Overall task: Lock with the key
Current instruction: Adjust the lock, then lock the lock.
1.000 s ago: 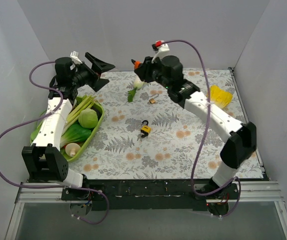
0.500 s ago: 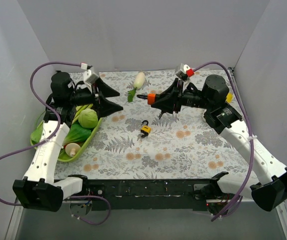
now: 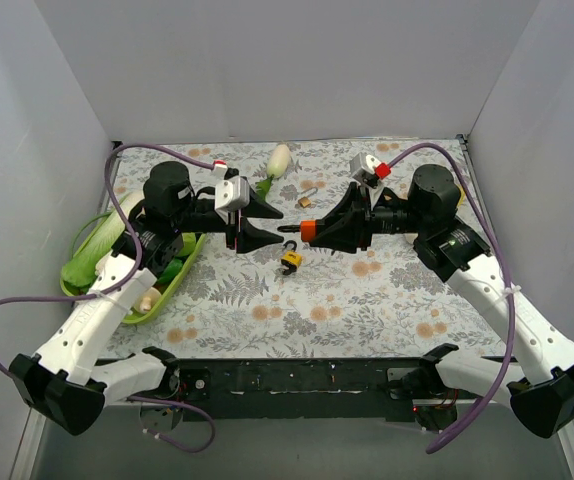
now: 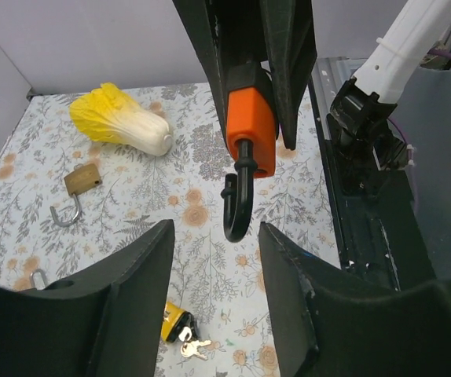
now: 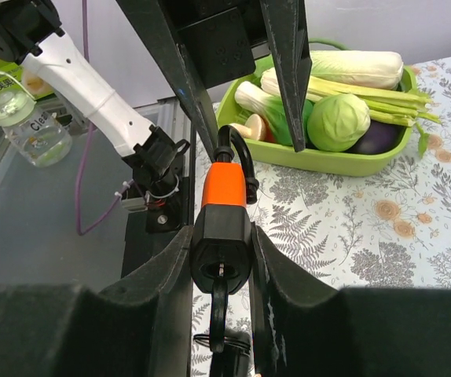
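- Floral-print table (image 3: 387, 300), with a green basket (image 5: 328, 163) of vegetables on its left side.
- Mid-table lies a yellow padlock (image 3: 290, 259), its keys (image 4: 191, 345) touching it.
- Farther back is a brass padlock (image 3: 307, 201), shackle open.
- At the back edge, a white radish (image 3: 278, 160), possibly a daikon.
- Yellow cabbage (image 4: 123, 119) on the right.

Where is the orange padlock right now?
In the top view, the orange padlock sits clamped in the right tool over mid-table, facing the left tool, just beyond the yellow padlock.

The clear jar (image 5: 23, 118) carries a label beginning "Cl"; its remaining letters are too blurred to read.
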